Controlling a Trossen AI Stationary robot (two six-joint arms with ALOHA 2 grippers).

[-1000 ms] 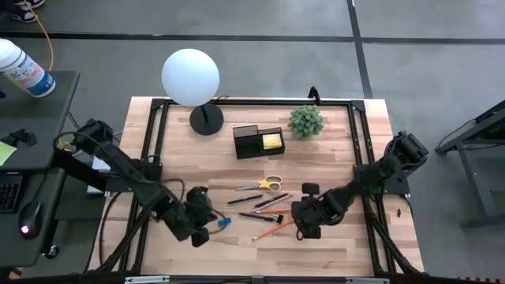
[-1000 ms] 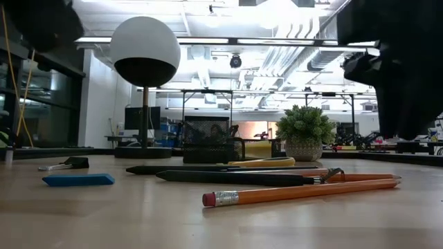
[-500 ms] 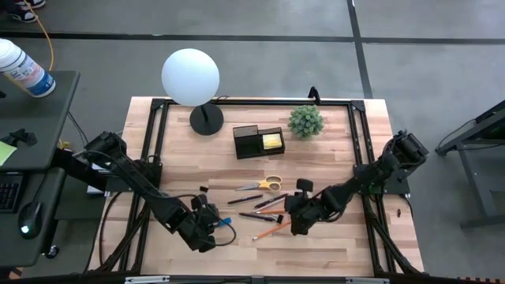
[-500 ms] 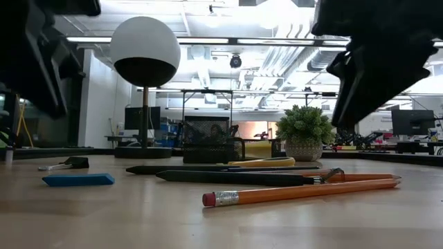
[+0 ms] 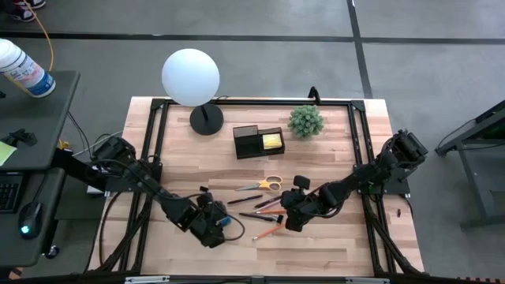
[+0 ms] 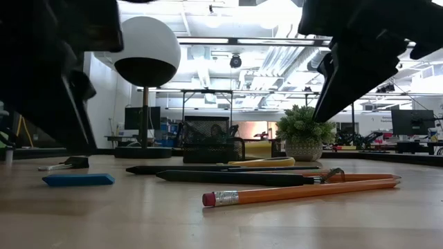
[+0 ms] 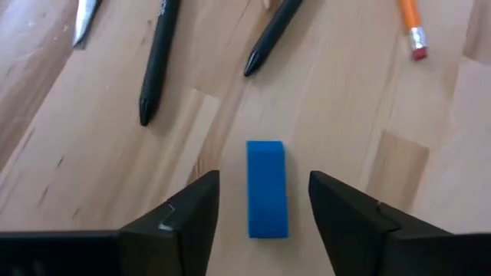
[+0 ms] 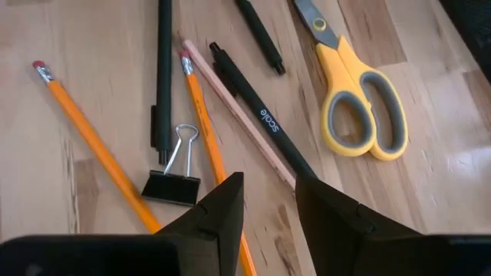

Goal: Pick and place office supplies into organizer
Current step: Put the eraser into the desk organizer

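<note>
A small blue eraser [image 7: 266,188] lies flat on the wooden table, near its front left. My left gripper [image 7: 265,184] [image 5: 219,227] hangs low over it, open, with one finger on either side and clear of it. My right gripper [image 8: 268,188] [image 5: 289,216] stands open above a spread of pens and pencils [image 8: 230,115], touching none. An orange pencil [image 6: 297,191], a black binder clip [image 8: 173,182] and yellow-handled scissors [image 8: 357,115] lie flat there. The black organizer [image 5: 252,142] stands farther back and holds a yellow sticky-note pad [image 5: 273,140].
A white globe lamp [image 5: 190,77] on a black base stands at the far left. A small green potted plant [image 5: 305,121] is at the far right of the organizer. A second small black clip [image 6: 69,164] lies left of the pens. A black frame borders the table.
My left gripper has come down and toward the table's right onto the eraser, and its fingers have opened. My right gripper has shifted a little toward the table's left over the pens and has tipped. Nothing on the table has moved.
</note>
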